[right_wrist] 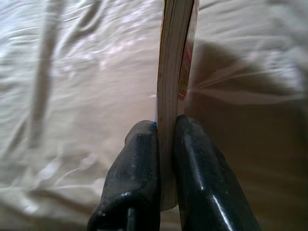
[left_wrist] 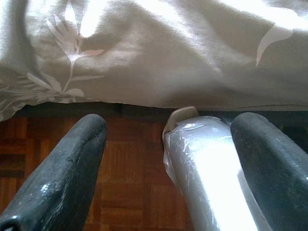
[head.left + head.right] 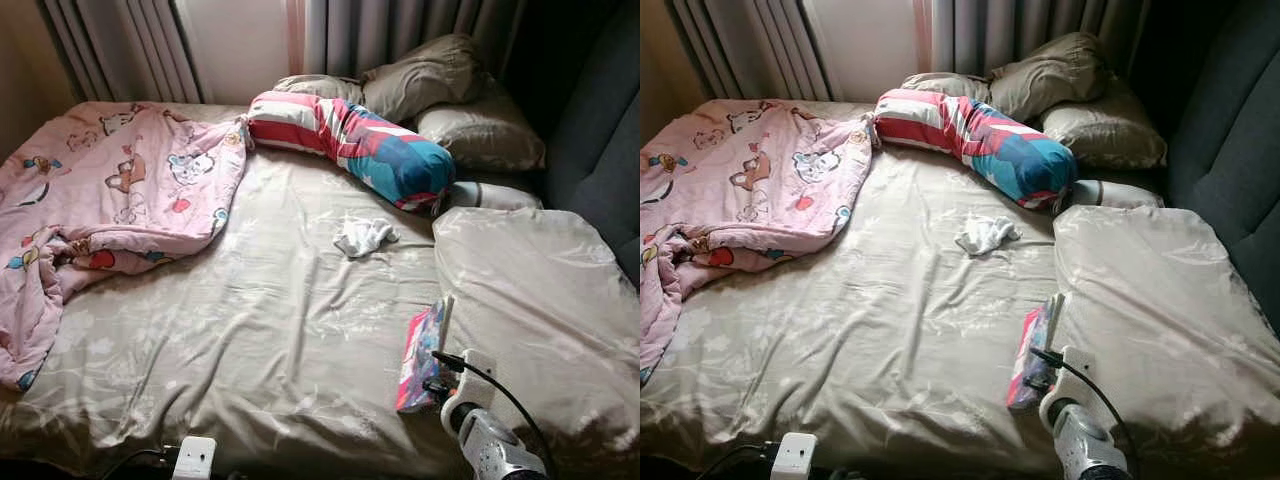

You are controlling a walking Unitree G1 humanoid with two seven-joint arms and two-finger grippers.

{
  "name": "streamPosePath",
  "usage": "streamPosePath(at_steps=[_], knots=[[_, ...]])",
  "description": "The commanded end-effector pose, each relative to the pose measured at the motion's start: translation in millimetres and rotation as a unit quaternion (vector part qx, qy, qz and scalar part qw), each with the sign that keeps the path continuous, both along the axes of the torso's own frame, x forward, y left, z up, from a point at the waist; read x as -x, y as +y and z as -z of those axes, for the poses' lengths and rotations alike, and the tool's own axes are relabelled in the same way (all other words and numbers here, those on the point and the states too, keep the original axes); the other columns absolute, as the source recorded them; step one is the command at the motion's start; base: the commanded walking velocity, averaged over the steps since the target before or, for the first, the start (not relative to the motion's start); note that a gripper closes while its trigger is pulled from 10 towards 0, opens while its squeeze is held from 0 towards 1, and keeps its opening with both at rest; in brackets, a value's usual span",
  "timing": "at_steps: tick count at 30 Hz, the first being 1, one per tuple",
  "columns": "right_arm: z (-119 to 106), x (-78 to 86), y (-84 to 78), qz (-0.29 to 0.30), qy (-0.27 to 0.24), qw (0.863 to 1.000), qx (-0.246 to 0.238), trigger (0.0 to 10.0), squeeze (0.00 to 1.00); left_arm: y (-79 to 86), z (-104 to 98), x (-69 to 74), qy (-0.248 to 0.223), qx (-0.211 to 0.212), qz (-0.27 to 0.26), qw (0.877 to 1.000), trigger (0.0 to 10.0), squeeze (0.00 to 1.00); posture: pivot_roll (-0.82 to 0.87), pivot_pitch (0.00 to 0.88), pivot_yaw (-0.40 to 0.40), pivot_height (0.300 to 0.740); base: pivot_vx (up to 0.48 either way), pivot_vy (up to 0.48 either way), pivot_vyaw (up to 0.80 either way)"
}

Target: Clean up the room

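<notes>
**Book pinched on edge at the near side of the bed**

The right pincer [image 1: 166,139] has its two black fingers [image 1: 132,178] pressed tight on a thin book [image 1: 172,57], gripping it by its lower edge so it stands upright on the bed [image 3: 270,340]; from above, the book [image 3: 422,358] with its pink, colourful cover sits just beside the big beige pillow [image 3: 540,300] at the right; the silver right arm [image 3: 490,440] reaches in from the near edge. The left pincer [image 2: 168,159] hangs low by the bed's side over a wooden floor [image 2: 130,173], fingers spread apart, nothing between them. Farther up the sheet lies a small white cloth [image 3: 363,236]; beyond it a striped bolster [image 3: 350,140]; a pink cartoon blanket [image 3: 120,190] is heaped at the left.
</notes>
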State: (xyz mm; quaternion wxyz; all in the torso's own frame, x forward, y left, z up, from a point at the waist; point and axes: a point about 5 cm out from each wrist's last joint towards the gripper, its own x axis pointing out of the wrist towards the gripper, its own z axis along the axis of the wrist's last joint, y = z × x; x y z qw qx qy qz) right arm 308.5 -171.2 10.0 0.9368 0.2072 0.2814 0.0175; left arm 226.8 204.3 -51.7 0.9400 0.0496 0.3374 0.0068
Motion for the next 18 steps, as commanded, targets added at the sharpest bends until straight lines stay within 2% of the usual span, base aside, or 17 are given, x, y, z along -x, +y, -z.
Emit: streamPosePath(at_steps=[1,12,18], knots=[[-6.9,-4.9,1.8,-0.012,-0.019,1.000,-0.011,10.0,0.00,3.5,5.6,8.2,0.022,-0.003,-0.001,1.000,10.0,0.00,-0.01,0.174,0.018,0.648,0.000,0.000,0.00],[-6.8,-4.8,0.4,-0.042,-0.010,0.999,-0.013,10.0,0.00,2.7,5.8,8.2,0.024,-0.002,-0.001,1.000,10.0,0.00,-0.03,0.183,0.020,0.648,0.000,0.000,0.00],[-2.7,-1.1,7.4,-0.064,-0.006,0.998,-0.026,10.0,0.00,4.2,5.4,7.8,0.024,-0.004,0.001,1.000,10.0,0.00,-0.02,0.184,0.034,0.648,0.000,0.000,0.00]])
